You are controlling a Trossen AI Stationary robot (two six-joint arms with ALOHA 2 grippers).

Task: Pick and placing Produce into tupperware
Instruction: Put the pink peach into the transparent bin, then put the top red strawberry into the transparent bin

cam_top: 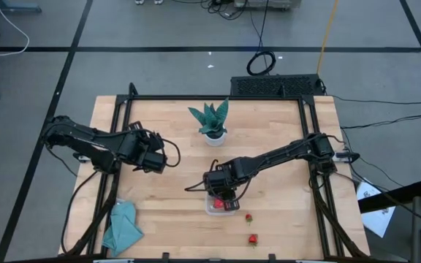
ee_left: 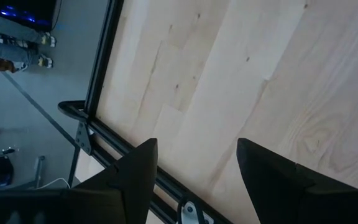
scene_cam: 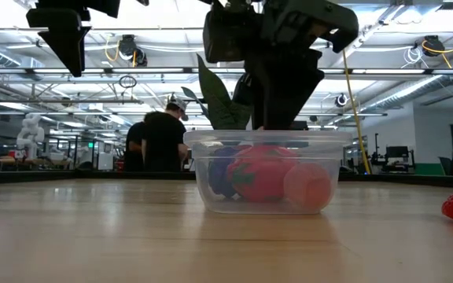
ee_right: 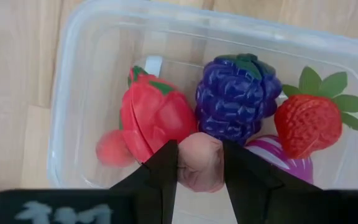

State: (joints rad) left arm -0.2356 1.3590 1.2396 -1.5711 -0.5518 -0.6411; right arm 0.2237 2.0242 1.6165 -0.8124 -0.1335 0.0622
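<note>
The tub [cam_top: 220, 205] sat low and centre in the high view, on the table [cam_top: 269, 146]. The right wrist view showed its contents: one red dragon-fruit piece [ee_right: 151, 118], one purple grape cluster [ee_right: 236, 96], one strawberry [ee_right: 308, 122], one striped magenta piece [ee_right: 278, 158] partly hidden, and one small pink-red piece [ee_right: 109, 148] beside the dragon fruit. The right gripper [ee_right: 199, 163] hung directly over the tub, its fingers pinched narrow on a pale pink fruit [ee_right: 199, 160], and it blocked the overhead sight of the tub's contents. Two more strawberries lay loose on the table to the lower right of the tub, one near [cam_top: 248, 217] and one farther [cam_top: 253, 239]. One potted plant [cam_top: 212, 120] stood above the tub, well apart. One teal cloth [cam_top: 123, 226] lay at lower left. The left gripper [ee_left: 194, 168] waited at mid-left, fingers parted and empty.
</note>
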